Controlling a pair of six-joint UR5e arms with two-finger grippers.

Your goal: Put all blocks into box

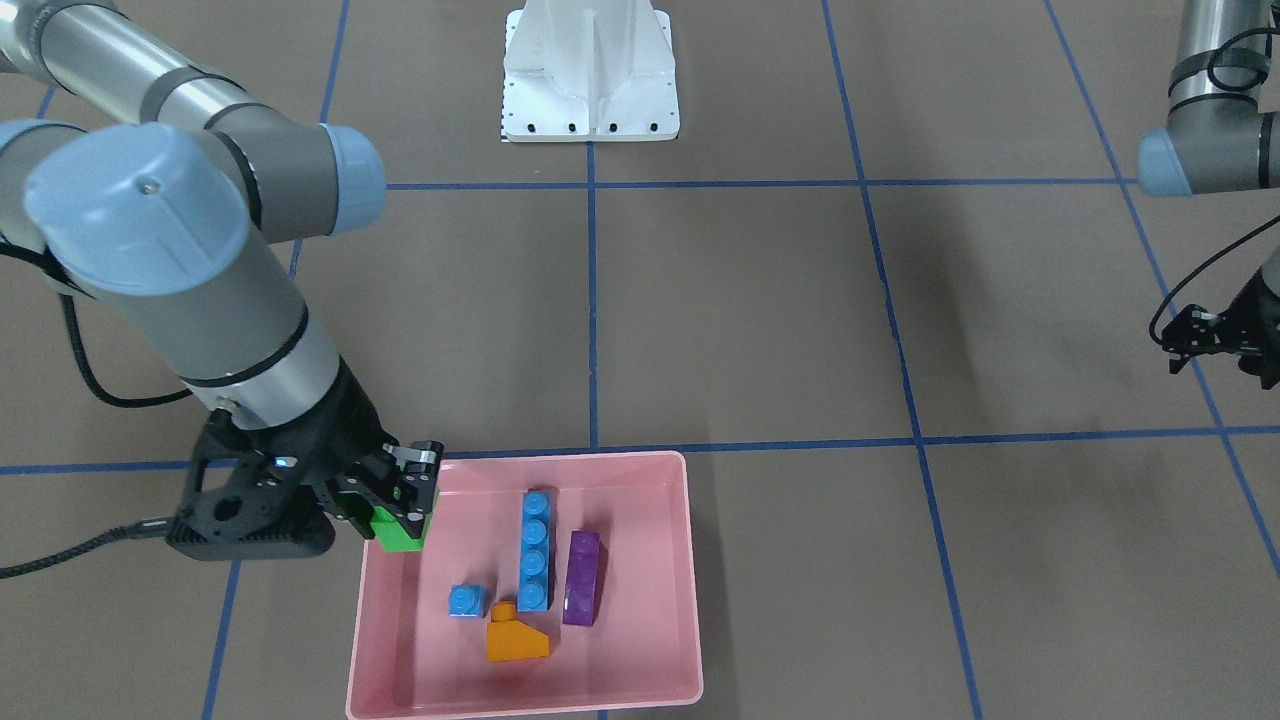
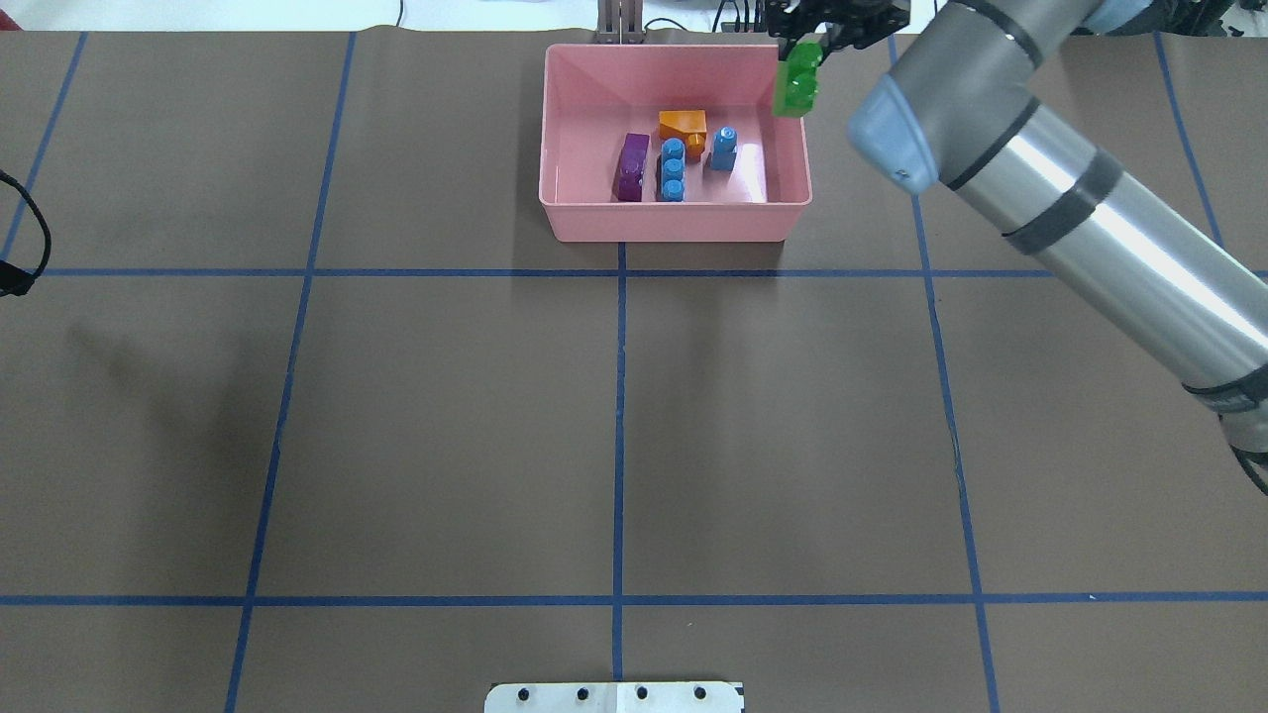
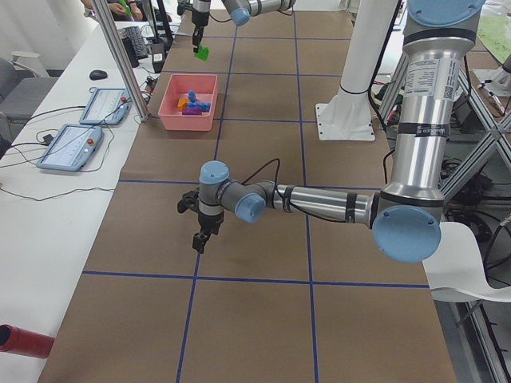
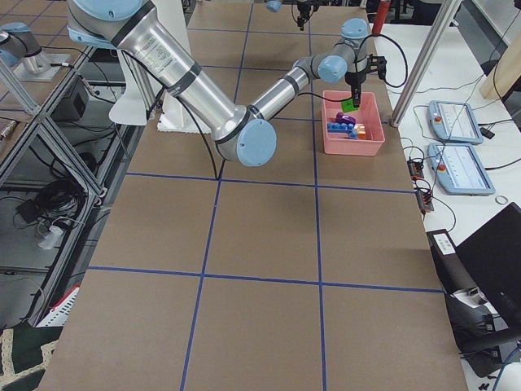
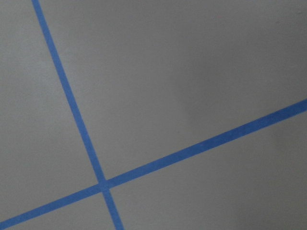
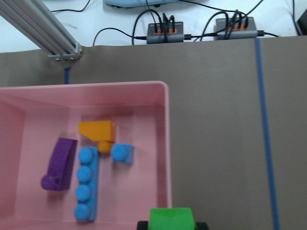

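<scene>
Clamping the green block (image 1: pixel 400 532) in the right gripper (image 1: pixel 408 505) — jaws closed tight on its sides, holding it raised above the side rim of the pink box (image 1: pixel 640 690), near a corner, partly over the inside, partly over the wall. Lying inside on the box floor: long blue block (image 1: pixel 535 550) and purple block (image 1: pixel 581 577) side by side, small blue block (image 1: pixel 466 600) near them, orange block (image 1: pixel 515 640) just beside both blue ones. Hanging well apart over the brown table (image 1: pixel 760 320) — left gripper (image 1: pixel 1215 340), jaw state impossible to tell.
</scene>
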